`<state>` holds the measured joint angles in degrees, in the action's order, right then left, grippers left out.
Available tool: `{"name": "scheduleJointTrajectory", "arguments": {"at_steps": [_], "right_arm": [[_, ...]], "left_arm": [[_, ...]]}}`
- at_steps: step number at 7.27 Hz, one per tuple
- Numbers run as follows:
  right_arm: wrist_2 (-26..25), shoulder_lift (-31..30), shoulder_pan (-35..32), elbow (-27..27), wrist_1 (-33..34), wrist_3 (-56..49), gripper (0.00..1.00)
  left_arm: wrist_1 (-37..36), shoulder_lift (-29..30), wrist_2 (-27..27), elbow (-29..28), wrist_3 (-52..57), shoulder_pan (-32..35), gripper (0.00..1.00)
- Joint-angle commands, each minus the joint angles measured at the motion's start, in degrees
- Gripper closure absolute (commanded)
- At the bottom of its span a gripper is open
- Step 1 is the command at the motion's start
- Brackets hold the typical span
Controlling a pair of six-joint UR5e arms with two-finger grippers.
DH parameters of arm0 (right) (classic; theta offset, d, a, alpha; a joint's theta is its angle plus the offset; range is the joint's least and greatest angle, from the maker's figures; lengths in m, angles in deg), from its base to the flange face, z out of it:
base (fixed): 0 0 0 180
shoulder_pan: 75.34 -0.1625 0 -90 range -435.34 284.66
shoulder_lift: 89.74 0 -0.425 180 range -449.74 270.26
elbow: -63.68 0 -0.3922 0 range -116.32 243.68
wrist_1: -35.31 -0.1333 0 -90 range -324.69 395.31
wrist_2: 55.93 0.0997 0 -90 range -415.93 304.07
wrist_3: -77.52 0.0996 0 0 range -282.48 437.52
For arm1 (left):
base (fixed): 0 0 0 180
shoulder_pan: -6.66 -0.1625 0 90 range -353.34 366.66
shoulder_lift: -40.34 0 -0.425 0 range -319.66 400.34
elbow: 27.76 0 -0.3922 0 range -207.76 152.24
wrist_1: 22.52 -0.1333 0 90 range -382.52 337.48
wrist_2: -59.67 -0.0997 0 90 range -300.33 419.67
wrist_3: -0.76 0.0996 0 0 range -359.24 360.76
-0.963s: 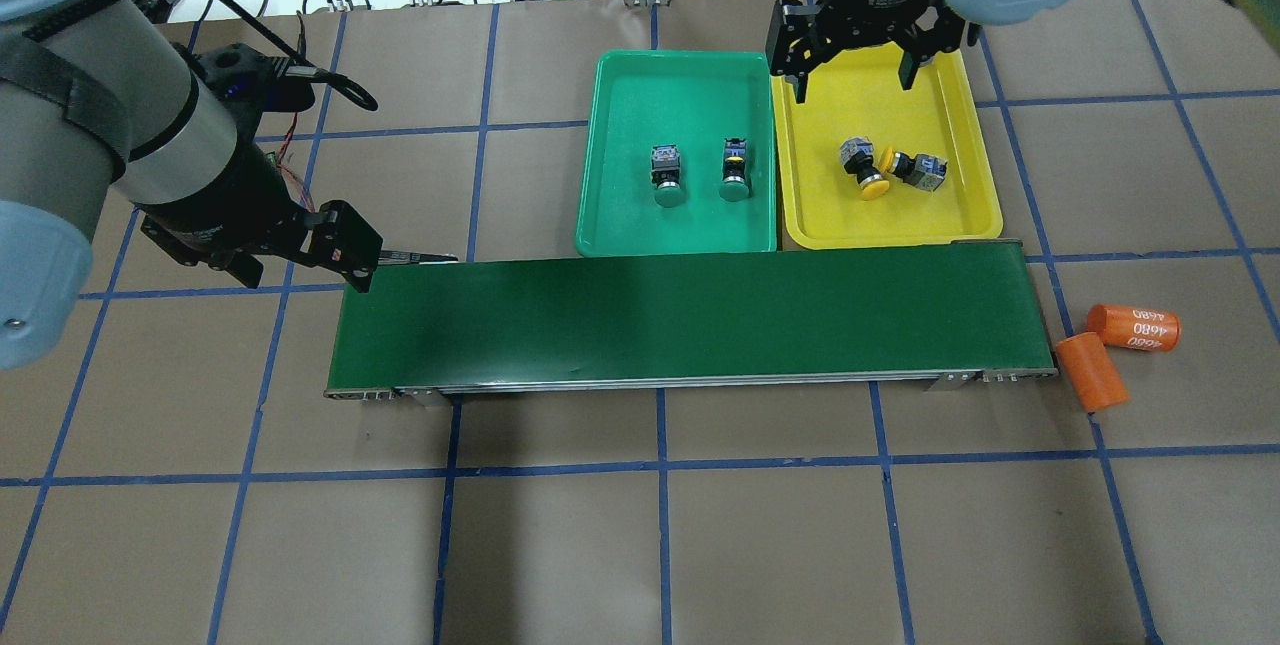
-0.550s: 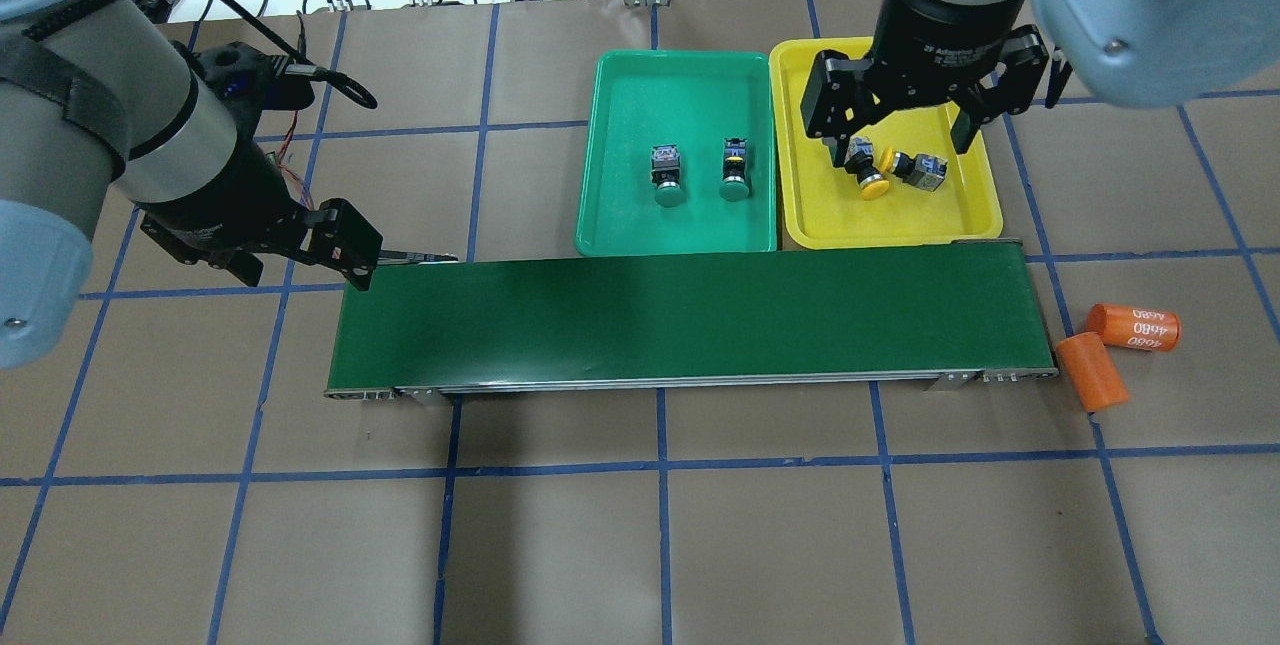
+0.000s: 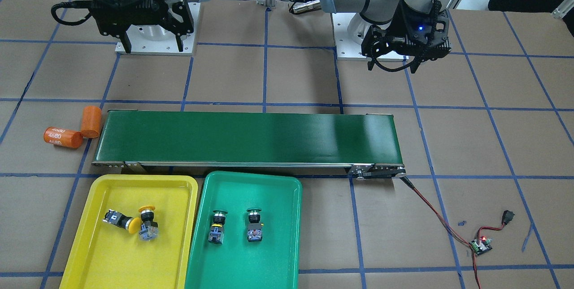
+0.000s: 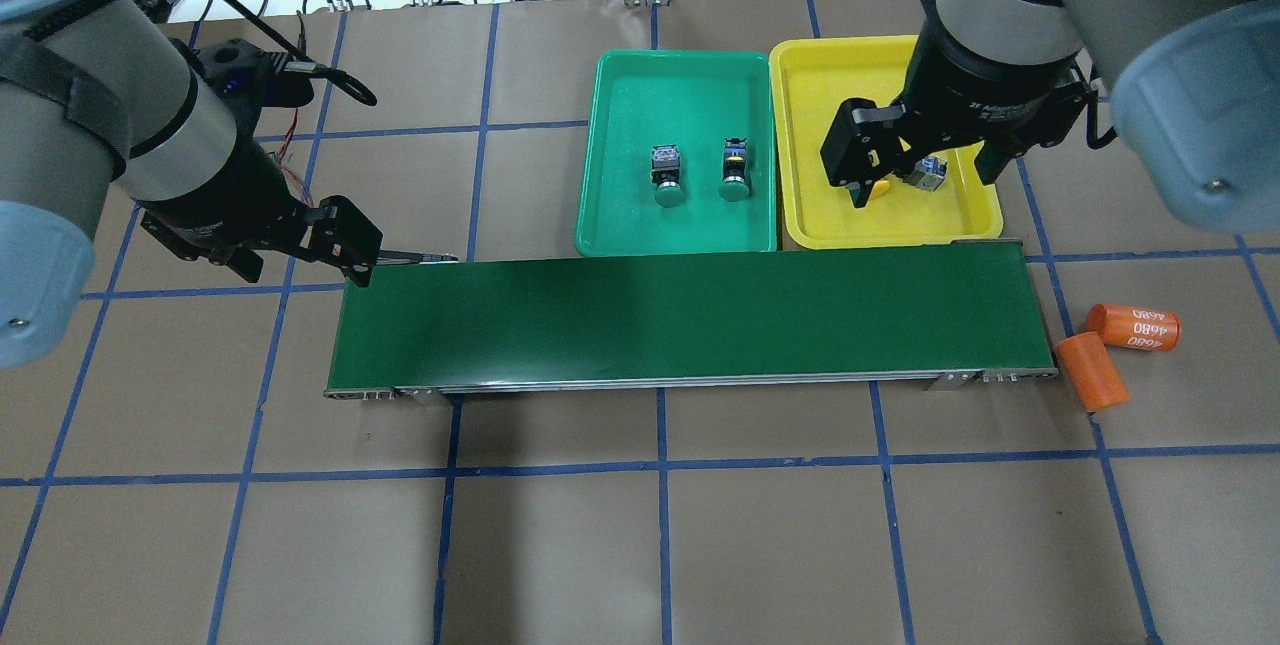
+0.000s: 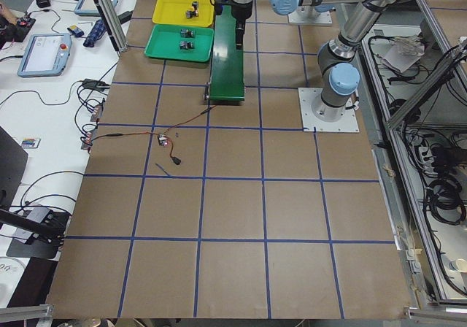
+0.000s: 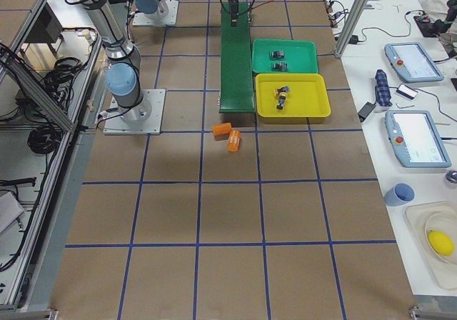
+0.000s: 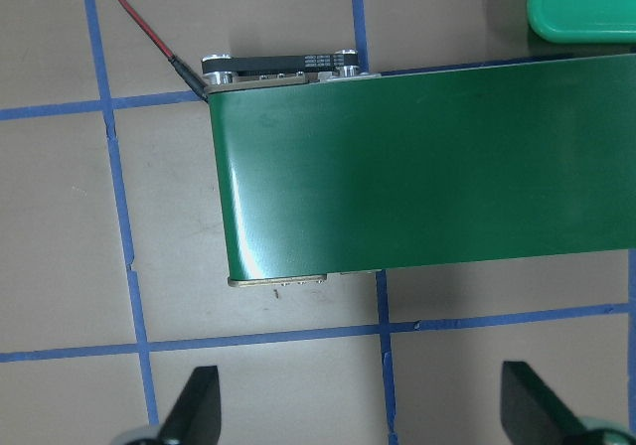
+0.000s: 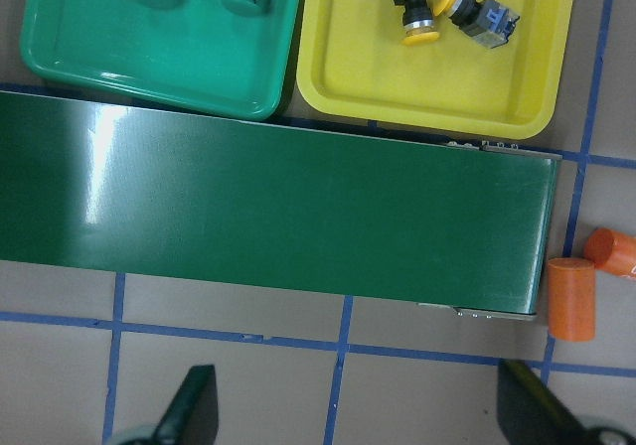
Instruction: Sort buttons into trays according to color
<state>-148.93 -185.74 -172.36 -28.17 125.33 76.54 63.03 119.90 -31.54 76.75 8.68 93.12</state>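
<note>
Sorting looks done: yellow buttons (image 3: 147,224) in yellow tray (image 3: 96,262), green buttons (image 3: 217,228) in green tray (image 3: 269,257); my left tool (image 7: 363,410) and right tool (image 8: 363,410) released, empty.

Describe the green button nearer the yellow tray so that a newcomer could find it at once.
Beside the long conveyor belt lies the green tray, holding two green-capped buttons. Take the button nearer the yellow tray: its black body shows a yellow band, which its neighbour lacks.

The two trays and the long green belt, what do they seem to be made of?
The yellow tray and green tray: probably moulded plastic, smooth and slightly glossy, with rounded corners and soft highlights. The belt: likely rubbery or PVC sheet, semi-gloss, judging by the pale sheen streak across it.
</note>
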Motion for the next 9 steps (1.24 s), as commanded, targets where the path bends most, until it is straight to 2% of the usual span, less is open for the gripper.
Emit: {"name": "scheduleJointTrajectory", "arguments": {"at_steps": [1,9], "right_arm": [[-0.17,0.28,0.26,0.00,1.64,-0.78,0.00],[-0.08,1.07,0.26,-0.35,1.56,-1.83,0.00]], "left_arm": [[-0.21,-0.01,0.07,-0.01,-0.01,0.02,0.00],[-0.22,0.25,0.07,-0.01,-0.45,0.02,0.00]]}}
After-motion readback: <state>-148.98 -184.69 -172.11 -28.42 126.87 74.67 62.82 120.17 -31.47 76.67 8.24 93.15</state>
